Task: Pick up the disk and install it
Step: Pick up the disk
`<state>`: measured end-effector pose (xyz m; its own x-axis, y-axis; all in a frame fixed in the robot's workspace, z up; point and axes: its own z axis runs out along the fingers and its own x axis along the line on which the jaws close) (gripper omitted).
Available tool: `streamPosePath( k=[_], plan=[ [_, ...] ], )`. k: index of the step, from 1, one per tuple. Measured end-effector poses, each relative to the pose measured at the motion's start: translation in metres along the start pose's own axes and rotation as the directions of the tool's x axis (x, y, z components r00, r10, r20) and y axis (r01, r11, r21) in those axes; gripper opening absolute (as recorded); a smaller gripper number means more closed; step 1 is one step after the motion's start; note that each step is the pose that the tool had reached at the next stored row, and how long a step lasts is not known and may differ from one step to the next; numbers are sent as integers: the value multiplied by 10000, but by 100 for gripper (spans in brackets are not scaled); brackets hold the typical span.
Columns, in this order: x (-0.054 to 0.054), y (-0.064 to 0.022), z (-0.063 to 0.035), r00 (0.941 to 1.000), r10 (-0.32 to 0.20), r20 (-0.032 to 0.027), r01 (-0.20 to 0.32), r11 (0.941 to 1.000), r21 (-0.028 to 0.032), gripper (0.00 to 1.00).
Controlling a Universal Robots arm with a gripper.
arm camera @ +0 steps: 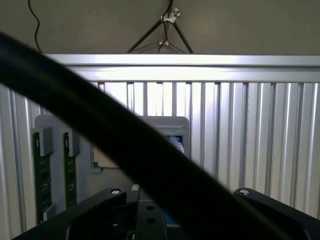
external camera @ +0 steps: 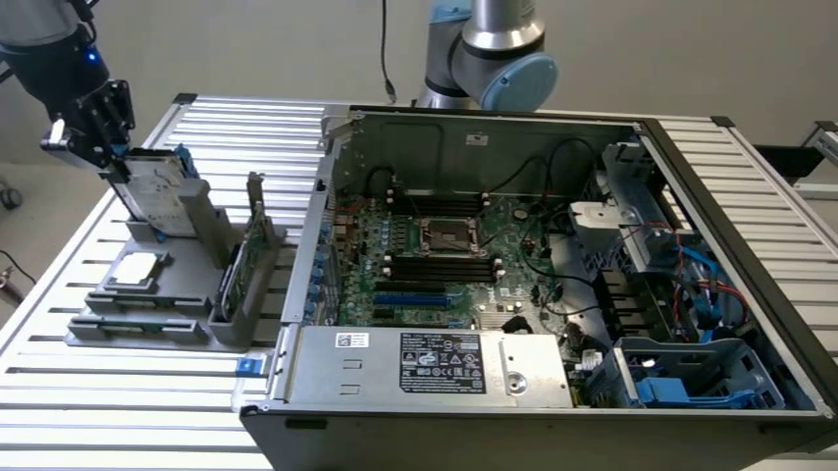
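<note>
At the exterior view's left, the black gripper [external camera: 117, 168] is clamped on the upper end of the disk [external camera: 165, 202], a rectangular silver-grey metal hard drive with a white label and blue plastic edging. The drive stands tilted in a slot of the grey plastic holder [external camera: 144, 319] on the slatted aluminium table [external camera: 131, 397]. Just below it in the holder lies a small square silver chip [external camera: 137, 270], beside that a thin green circuit card [external camera: 237, 280] stands on edge, and further right sits the open grey computer case [external camera: 458, 137], well apart from the disk.
</note>
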<state>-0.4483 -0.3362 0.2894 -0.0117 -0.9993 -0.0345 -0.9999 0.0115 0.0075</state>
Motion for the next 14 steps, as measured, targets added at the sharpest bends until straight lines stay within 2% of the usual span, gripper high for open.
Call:
streamPosePath(
  k=[10, 14],
  plan=[
    [1, 0, -2, 10000, 0, 3, 0, 10000, 2, 33],
    [-1, 0, -35, 10000, 0, 3, 0, 10000, 1, 33]
  ],
)
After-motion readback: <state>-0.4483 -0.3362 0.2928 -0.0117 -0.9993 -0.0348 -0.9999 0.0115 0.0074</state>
